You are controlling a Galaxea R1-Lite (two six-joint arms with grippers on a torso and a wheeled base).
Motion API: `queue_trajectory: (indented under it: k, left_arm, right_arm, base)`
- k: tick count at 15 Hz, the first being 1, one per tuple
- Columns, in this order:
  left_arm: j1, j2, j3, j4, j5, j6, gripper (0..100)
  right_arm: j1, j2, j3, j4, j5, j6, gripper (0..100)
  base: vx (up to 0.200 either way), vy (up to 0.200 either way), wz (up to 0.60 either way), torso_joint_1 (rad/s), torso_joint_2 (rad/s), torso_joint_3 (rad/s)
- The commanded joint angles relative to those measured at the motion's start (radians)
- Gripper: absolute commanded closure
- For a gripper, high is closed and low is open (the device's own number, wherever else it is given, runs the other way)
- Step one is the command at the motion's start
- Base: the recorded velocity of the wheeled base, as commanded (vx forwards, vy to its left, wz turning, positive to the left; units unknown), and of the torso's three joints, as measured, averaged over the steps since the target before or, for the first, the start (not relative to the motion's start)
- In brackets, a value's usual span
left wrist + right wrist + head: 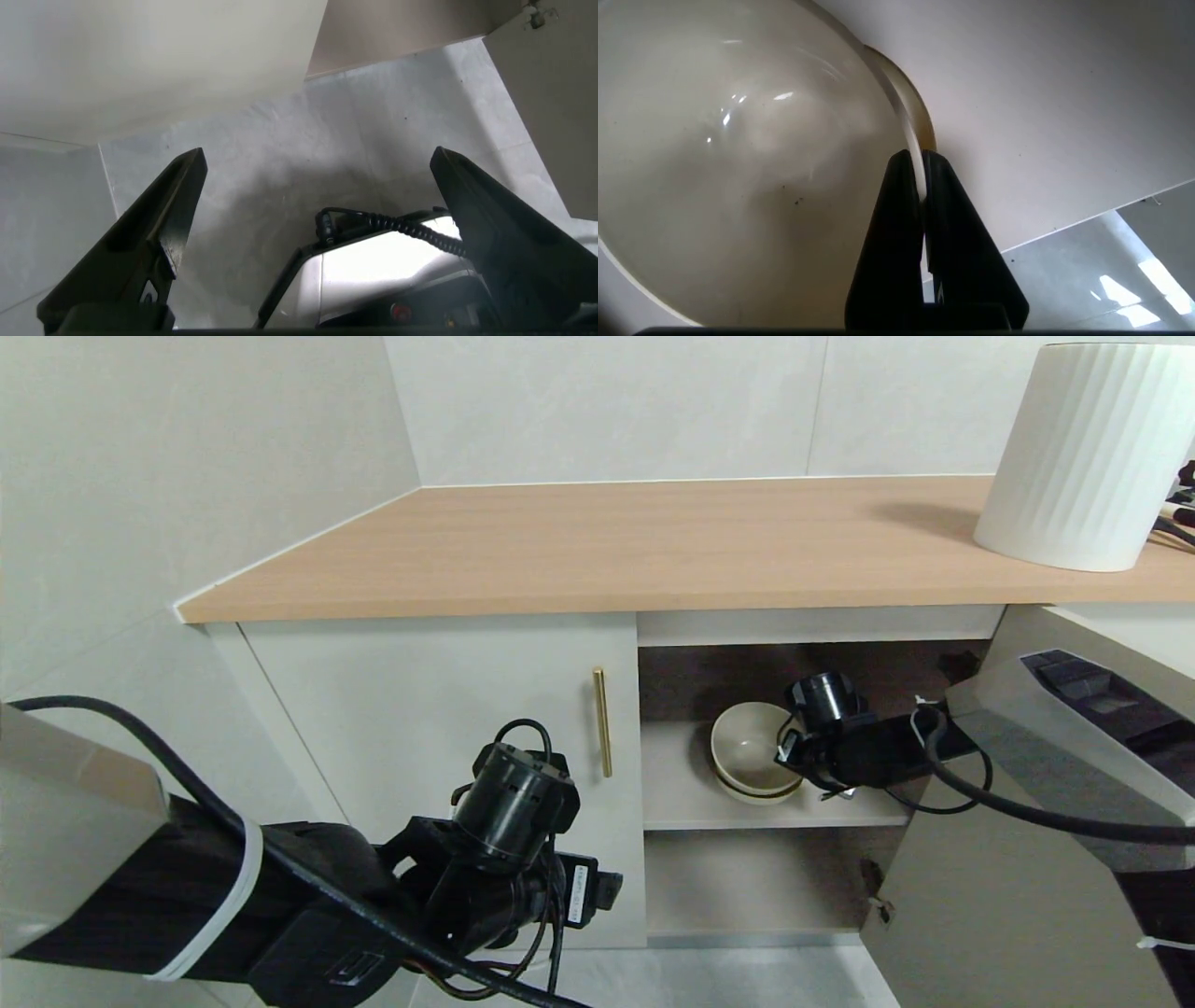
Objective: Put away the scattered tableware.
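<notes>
The right gripper (920,187) pinches a bowl's (744,747) rim, the bowl nested on a second bowl (758,794) near the shelf's (681,803) left edge. Likely only release remains. The left gripper (318,215) hangs open, empty.

The upper bowl (745,747) hides most of the lower bowl (739,792), and the ribbed white container (1074,457) is cropped.

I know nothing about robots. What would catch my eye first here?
The right gripper pinches the rim of a cream bowl on the upper shelf of the open cabinet under the wooden countertop. A tall white ribbed container stands on that countertop at its right end. The left gripper hangs open, low in front of the closed cabinet door.
</notes>
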Motion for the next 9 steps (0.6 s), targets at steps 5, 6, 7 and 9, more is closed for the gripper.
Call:
queue_trajectory:
  k: [5, 6, 7, 9]
  left_arm:
    - [0.000, 0.000, 0.000, 0.000, 0.000, -0.001, 0]
    - [0.000, 0.000, 0.000, 0.000, 0.000, -0.001, 0]
    - [0.000, 0.000, 0.000, 0.000, 0.000, -0.001, 0]
    - [0.000, 0.000, -0.001, 0.000, 0.000, -0.001, 0]
  right_arm:
    - [0.006, -0.005, 0.009, 0.001, 0.009, -0.001, 0]
    - [0.012, -0.008, 0.012, 0.001, 0.009, -0.001, 0]
    - [0.012, -0.008, 0.012, 0.001, 0.009, -0.001, 0]
    - [0.021, -0.026, 0.021, 0.038, 0.010, 0.000, 0]
  base:
    - [0.000, 0.000, 0.00, 0.000, 0.00, 0.000]
    - [0.000, 0.000, 0.00, 0.000, 0.00, 0.000]
    - [0.000, 0.000, 0.00, 0.000, 0.00, 0.000]
    - [0.000, 0.000, 0.00, 0.000, 0.00, 0.000]
